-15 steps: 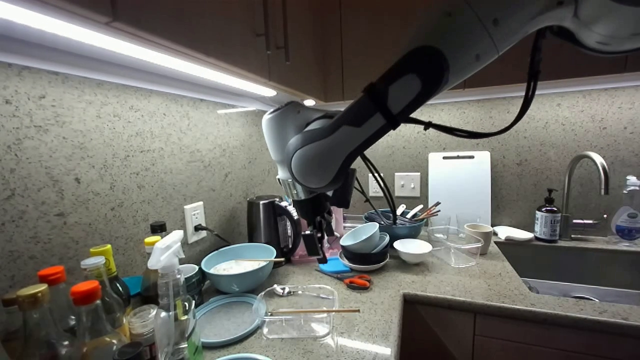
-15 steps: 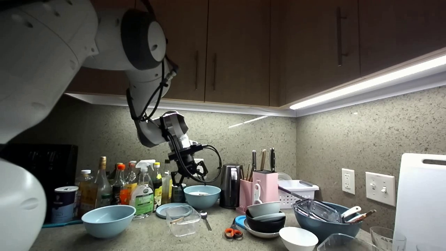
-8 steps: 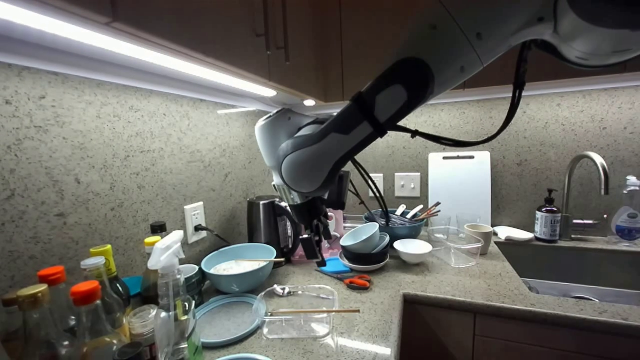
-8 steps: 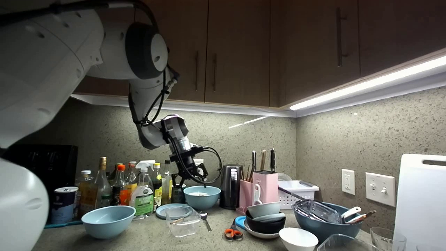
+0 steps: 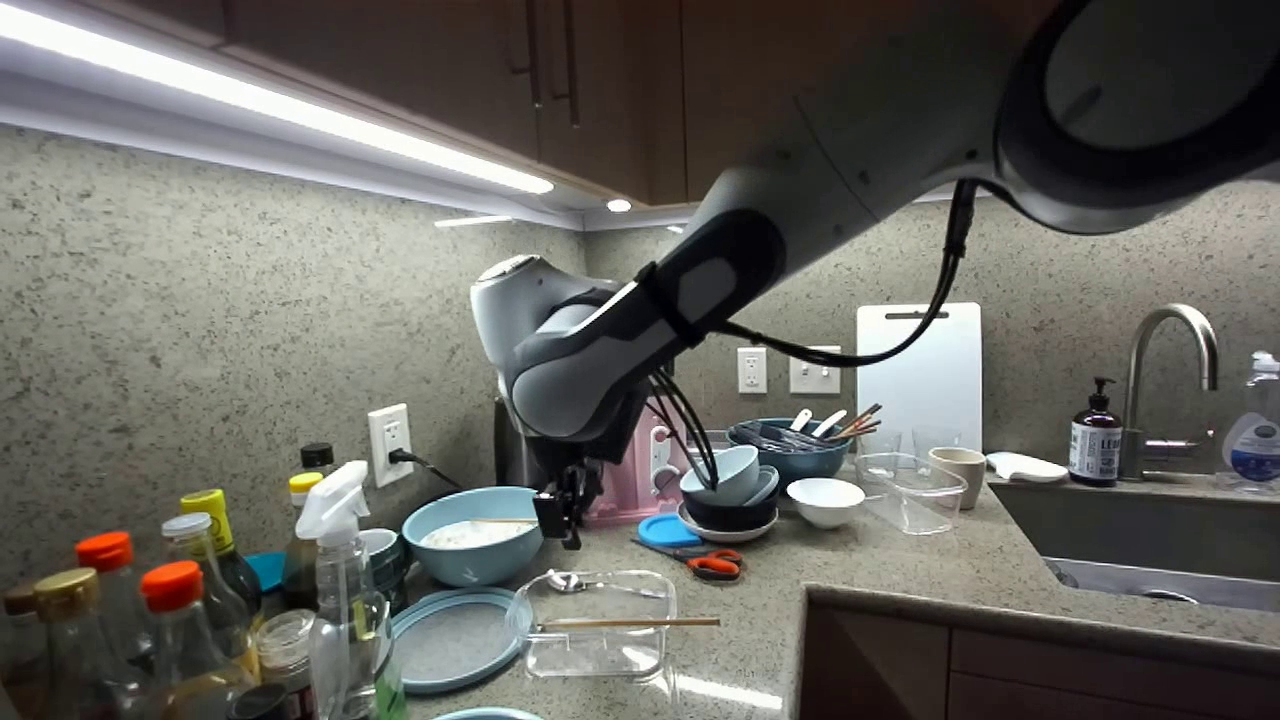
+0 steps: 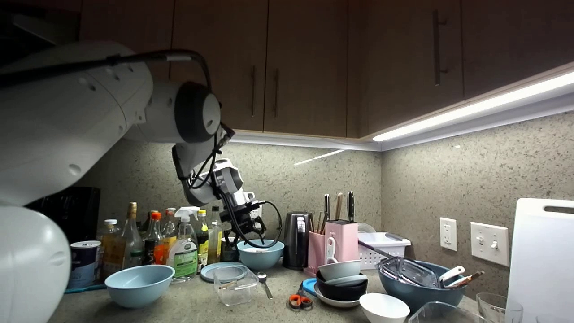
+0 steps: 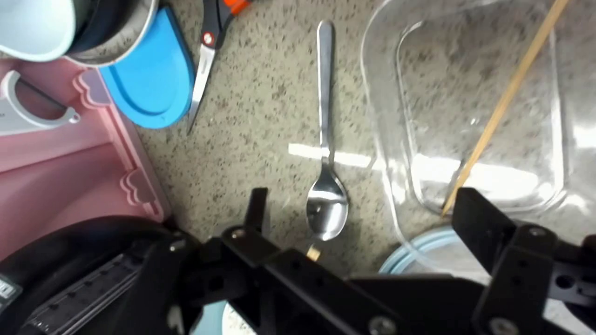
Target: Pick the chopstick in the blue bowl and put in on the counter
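At the left of an exterior view stands a clear spray bottle with a white trigger head [image 5: 340,590]. To its right, on the speckled grey-beige stone counter [image 5: 745,615], sits a wide, round, pale sky-blue bowl [image 5: 472,565]; a thin wooden chopstick [image 5: 507,520] lies in it, its right end hidden behind the black two-fingered gripper [image 7: 362,200]. That gripper covers the bowl's right edge from this angle, and the wrist view shows its fingers [image 7: 477,218] spread wide apart. Farther right, a second wooden chopstick [image 5: 650,622] lies across a clear rectangular container [image 5: 575,657], a silvery metal spoon [image 5: 566,581] just beside it on the counter. Then come metal scissors with orange handles [image 5: 714,566].
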`<state>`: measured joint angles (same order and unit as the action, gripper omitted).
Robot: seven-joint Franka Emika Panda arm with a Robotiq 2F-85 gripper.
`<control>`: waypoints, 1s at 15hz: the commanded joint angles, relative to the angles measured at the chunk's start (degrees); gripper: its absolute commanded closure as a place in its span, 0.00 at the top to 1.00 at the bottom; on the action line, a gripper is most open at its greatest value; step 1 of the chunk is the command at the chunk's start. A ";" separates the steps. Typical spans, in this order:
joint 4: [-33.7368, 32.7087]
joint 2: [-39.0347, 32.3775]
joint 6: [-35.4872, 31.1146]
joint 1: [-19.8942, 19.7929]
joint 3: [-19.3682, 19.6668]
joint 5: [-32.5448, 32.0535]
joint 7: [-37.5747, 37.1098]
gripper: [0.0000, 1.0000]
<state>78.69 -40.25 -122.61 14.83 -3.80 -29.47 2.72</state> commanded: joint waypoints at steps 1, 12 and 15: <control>-2.63 -1.99 -1.54 1.79 2.34 0.64 -1.73 1.00; -9.99 -8.50 -0.74 2.55 2.78 2.06 -0.56 0.94; -13.27 -10.75 -0.57 3.03 2.55 1.81 2.19 0.60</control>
<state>69.62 -48.54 -124.32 16.91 -1.71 -28.73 1.10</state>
